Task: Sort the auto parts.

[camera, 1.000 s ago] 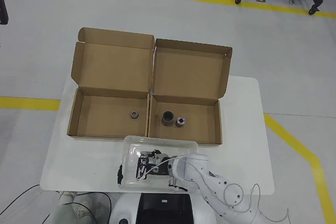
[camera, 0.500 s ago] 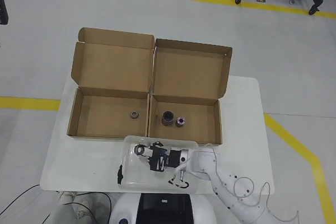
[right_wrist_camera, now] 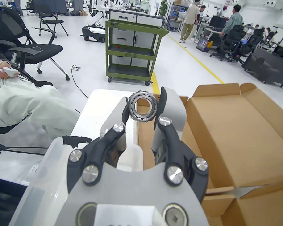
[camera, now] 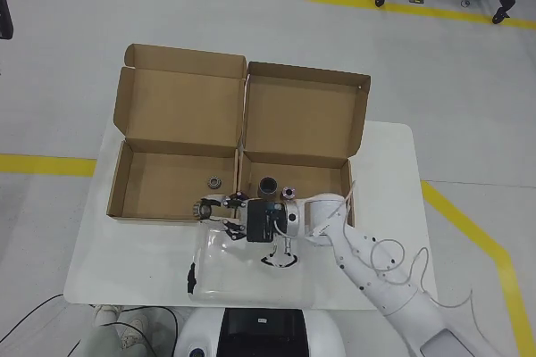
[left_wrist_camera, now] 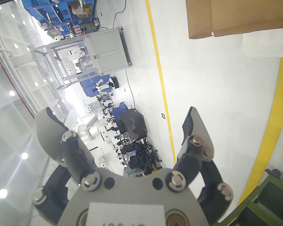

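Hovering at the left box's [camera: 157,184] front wall — right pincer [right_wrist_camera: 143,102] grips a bearing [right_wrist_camera: 141,118].

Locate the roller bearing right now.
In the top view, the roller bearing is clamped between the fingertips of the right gripper. It sits over the near wall of the left cardboard box, just beyond the clear bin.

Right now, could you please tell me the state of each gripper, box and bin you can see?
Right gripper: shut on the bearing.
Left gripper: open, holding nothing.
Left box: lid open, one small part inside.
Right box: lid open, dark sleeve and small ring inside.
Clear bin: uncovered.
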